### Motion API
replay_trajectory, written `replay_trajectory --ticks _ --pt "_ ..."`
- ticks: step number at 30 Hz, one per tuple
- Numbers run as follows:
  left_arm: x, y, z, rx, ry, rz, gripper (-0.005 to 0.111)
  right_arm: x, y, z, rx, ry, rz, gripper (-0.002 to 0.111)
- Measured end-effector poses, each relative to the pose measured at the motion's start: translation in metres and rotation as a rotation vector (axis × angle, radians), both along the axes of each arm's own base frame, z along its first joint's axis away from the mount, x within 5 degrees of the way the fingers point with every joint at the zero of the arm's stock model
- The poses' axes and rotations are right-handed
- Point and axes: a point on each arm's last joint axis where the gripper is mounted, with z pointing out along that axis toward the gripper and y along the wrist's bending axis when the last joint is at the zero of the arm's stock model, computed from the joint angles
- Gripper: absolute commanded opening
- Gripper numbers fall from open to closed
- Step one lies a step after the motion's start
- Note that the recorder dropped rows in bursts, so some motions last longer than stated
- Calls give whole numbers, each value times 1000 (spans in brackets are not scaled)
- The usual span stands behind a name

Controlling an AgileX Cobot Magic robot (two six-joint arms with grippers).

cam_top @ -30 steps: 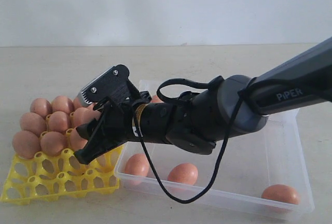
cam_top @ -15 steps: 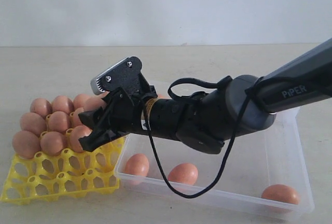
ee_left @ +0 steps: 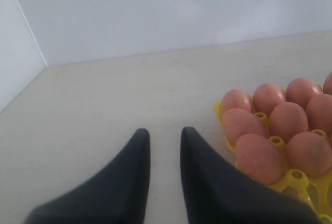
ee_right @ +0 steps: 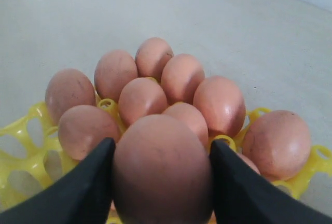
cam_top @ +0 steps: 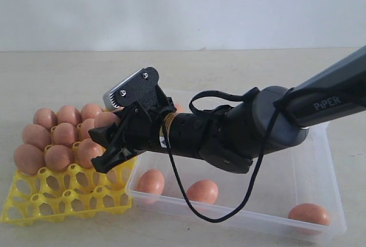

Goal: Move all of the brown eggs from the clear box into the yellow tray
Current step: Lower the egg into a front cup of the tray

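Our left pincer (ee_left: 164, 130), made of black plastic, hangs over the pale beige desk (ee_left: 104, 94). Its two fingers stand a narrow gap apart and we see nothing between them. Near it, at the left of the exterior view, lies the square bright-yellow plastic lattice tray (cam_top: 34, 207). Smooth pinkish-brown oval eggs (cam_top: 57, 156) fill its far rows. Over the right part of this tray we see the black right pincer (ee_right: 161, 147), on a dark arm (cam_top: 320, 95) that reaches across from the right. It is gripping one brown egg (ee_right: 162, 175) between its fingers, above the eggs that sit in the cells. We cannot tell whether this egg touches a cell. Just beside the tray, to the right, stands the shallow rectangular box (cam_top: 297, 167) of clear plastic. At least four more brown eggs lie in it, two near its left front corner, one at its right front corner and one near the back left, partly hidden behind the arm.
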Motion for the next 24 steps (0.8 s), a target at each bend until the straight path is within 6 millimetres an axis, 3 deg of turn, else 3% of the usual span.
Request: replay_trajectory --ticks 24 --pt "0 0 0 0 0 0 22 -3 0 -18 14 29 14 1"
